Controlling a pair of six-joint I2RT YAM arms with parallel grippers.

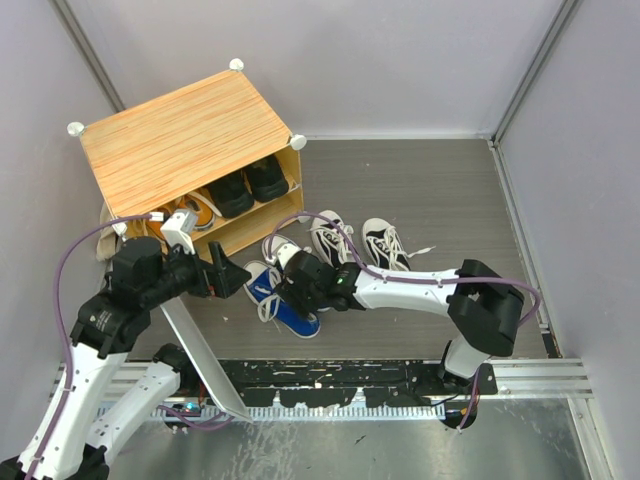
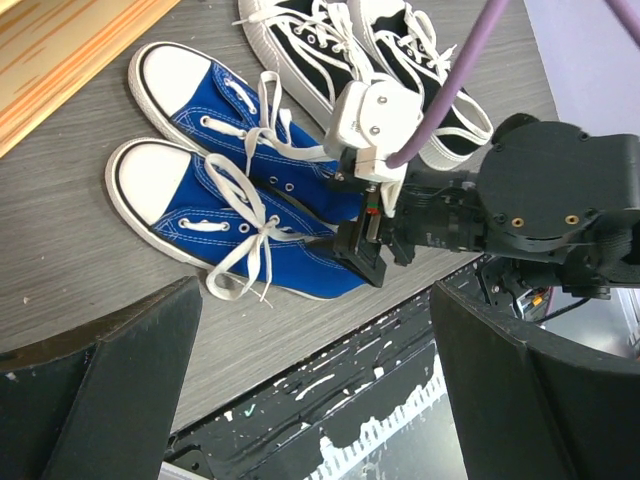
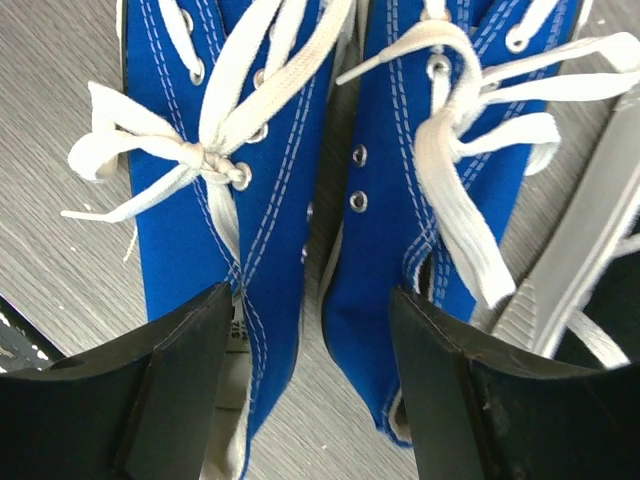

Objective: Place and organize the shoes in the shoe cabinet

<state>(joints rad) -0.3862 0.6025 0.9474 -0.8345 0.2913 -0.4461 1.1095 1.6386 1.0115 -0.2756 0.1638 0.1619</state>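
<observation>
The shoe cabinet [image 1: 185,140] stands at the back left with its front open. Orange shoes [image 1: 190,212] and black shoes [image 1: 248,185] sit side by side on its shelf. Two blue shoes [image 1: 298,318] with white toe caps lie on the floor in front, also shown in the left wrist view [image 2: 215,215] and the right wrist view [image 3: 180,220]. My right gripper [image 3: 315,330] is open at their heels, one finger in each shoe opening, around the two inner walls. Black-and-white lace-ups [image 1: 385,245] lie just right. My left gripper [image 2: 315,380] is open and empty, above the floor by the cabinet front.
A pale flat panel [image 1: 200,350] runs from under my left arm to the near metal rail [image 1: 400,385]. A beige object [image 1: 105,240] lies at the cabinet's left foot. Grey walls close in the back and both sides.
</observation>
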